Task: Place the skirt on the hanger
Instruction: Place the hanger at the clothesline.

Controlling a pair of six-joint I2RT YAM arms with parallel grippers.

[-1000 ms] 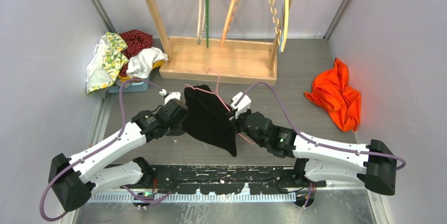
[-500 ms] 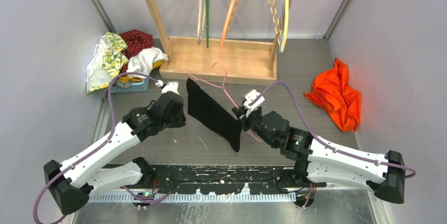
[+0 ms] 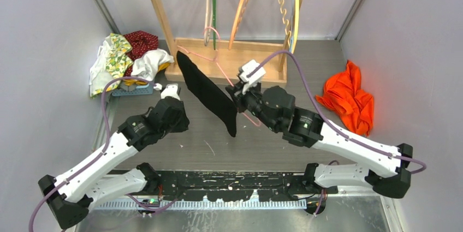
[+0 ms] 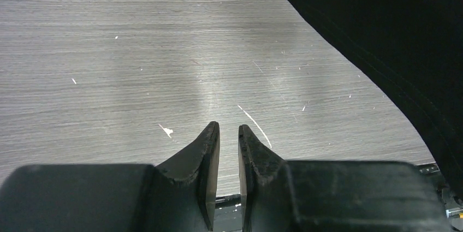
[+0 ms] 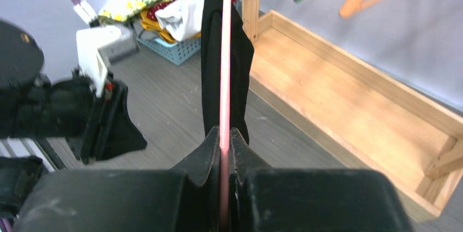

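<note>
At the near edge, the two arm bases are bolted to a black rail (image 3: 229, 180). The left gripper (image 4: 228, 128) is held low over the grey table (image 4: 109, 52), pointed at its bare wood-grain surface. Its fingers are set only slightly apart and nothing is gripped between them. The black skirt (image 3: 207, 93) is seen just to the right of that gripper, apart from it. It hangs clear of the table as a long slanted panel whose lower corner points towards the near side.

On the skirt's other side, the right gripper (image 5: 224, 131) is pressed together on the thin pink wire of the hanger (image 5: 225, 52), which is pinched between the fingertips and runs straight away from them. The skirt is carried on this hanger. In the right wrist view black cloth is seen on both sides of the wire, so it appears to be draped over it, though the exact hold cannot be made out.

The hanger's hook is raised near the wooden rack (image 3: 240, 63), in front of the hangers (image 3: 240, 8) hung there; whether it touches anything cannot be told. Further left, a blue basket (image 3: 134, 89) heaped with coloured clothes (image 3: 125, 57) is placed against the wall beside the rack's base. An orange cloth (image 3: 349, 98) is seen crumpled on the table at the far right.
</note>
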